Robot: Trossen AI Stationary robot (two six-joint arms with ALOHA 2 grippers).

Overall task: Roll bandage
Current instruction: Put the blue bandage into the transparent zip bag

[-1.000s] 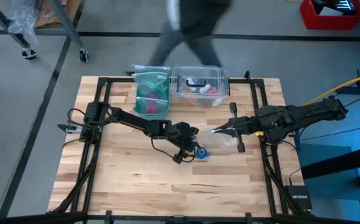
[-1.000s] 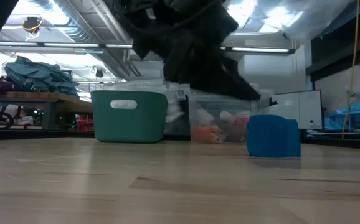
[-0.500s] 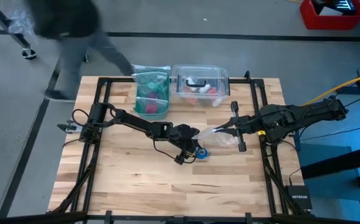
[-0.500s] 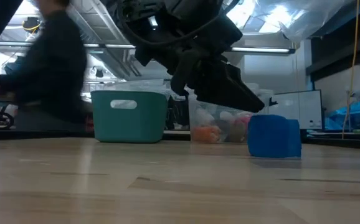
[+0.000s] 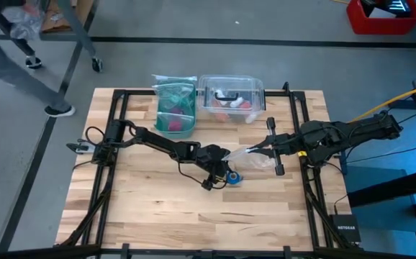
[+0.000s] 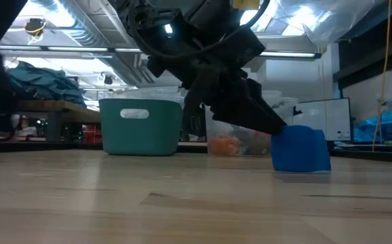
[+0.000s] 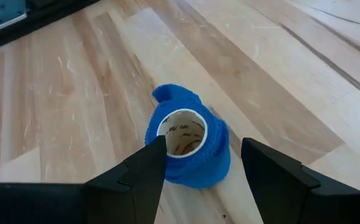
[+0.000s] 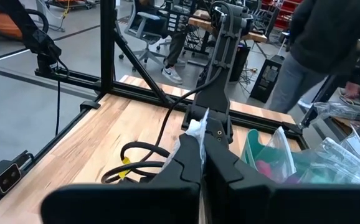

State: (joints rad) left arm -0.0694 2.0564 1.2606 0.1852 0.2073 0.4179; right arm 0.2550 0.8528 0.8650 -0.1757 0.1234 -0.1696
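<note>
The bandage point(image 7: 189, 146) stands on end near the middle of the table point(image 5: 157, 208) — a soft, fuzzy bright blue roll wound on a pale card core, with a loose tail curling off its far edge. The left gripper point(image 7: 202, 177) hovers just over it, fingers spread to either side and not touching. The step looks like a grasp: I would lower squarely so both fingers meet the fabric wall, and close gently, since the soft wrap will squash and the light roll could tip. The right gripper point(image 5: 250, 151) waits just to the right, fingers pressed together on a scrap of clear, crinkly plastic point(image 5: 255, 161).
</note>
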